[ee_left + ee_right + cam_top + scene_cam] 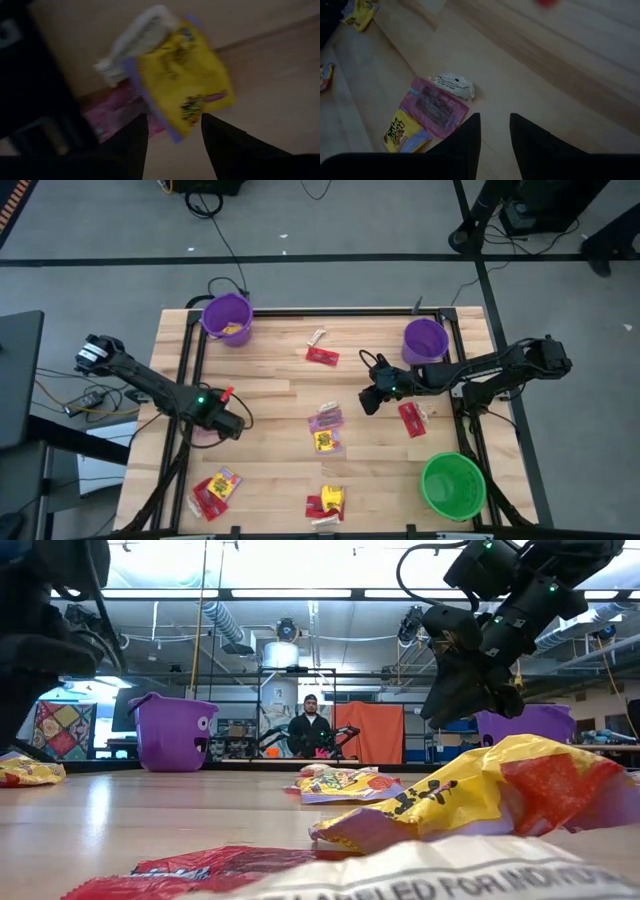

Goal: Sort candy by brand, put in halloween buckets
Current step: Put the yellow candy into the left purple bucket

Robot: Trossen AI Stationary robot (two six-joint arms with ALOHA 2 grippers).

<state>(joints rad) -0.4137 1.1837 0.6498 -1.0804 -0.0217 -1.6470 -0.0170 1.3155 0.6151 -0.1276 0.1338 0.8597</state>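
Note:
My left gripper [238,426] [174,119] is low over the table's left side, open. Its fingers stand on either side of the lower corner of a yellow candy packet [182,82], which overlaps a pink packet [115,112] and a white piece [135,40]. My right gripper [366,404] [495,116] [465,710] hangs above the table right of centre, open by a narrow gap and holding nothing. Pink [434,106], yellow [402,132] and white [452,86] candies lie flat ahead of it. Two purple buckets [227,318] [425,340] stand at the far edge and a green bucket [452,485] at the near right corner. My left gripper has the yellow packet's lower corner [175,135] between its open fingers. I cannot tell whether either finger touches it.
More candy lies scattered: a red piece [322,356] toward the far side, a red one [412,420] near the right gripper, pink and yellow ones at centre [326,430], and red-yellow clusters at the near edge [215,490] [327,502]. A person [310,725] sits beyond the table.

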